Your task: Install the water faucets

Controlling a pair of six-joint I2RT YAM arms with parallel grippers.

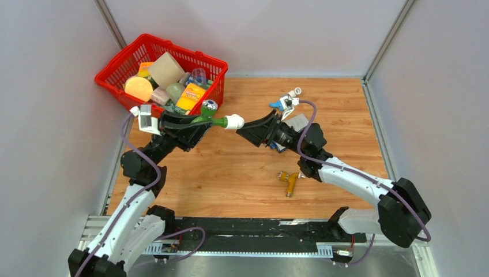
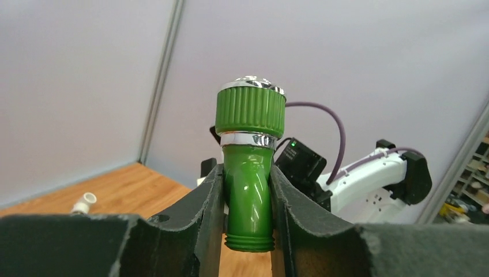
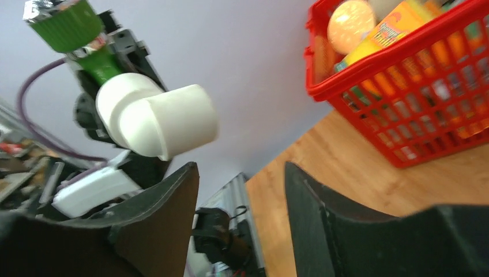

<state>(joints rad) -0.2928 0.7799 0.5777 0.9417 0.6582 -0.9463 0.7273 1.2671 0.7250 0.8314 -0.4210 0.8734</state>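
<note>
Green faucet (image 2: 248, 156) fast within left claw (image 2: 247, 179); right claw (image 3: 237, 173) agape, empty, near white elbow (image 3: 155, 118).

Bright, even light; blurred right-wrist view

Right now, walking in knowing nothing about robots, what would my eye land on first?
Probably the green faucet, clamped in the left gripper and held up over the middle of the table, with a white elbow fitting at its end facing the open right gripper. Next comes the red basket crammed with colourful items at the far left corner, then an orange-yellow faucet lying alone toward the near right.
</note>
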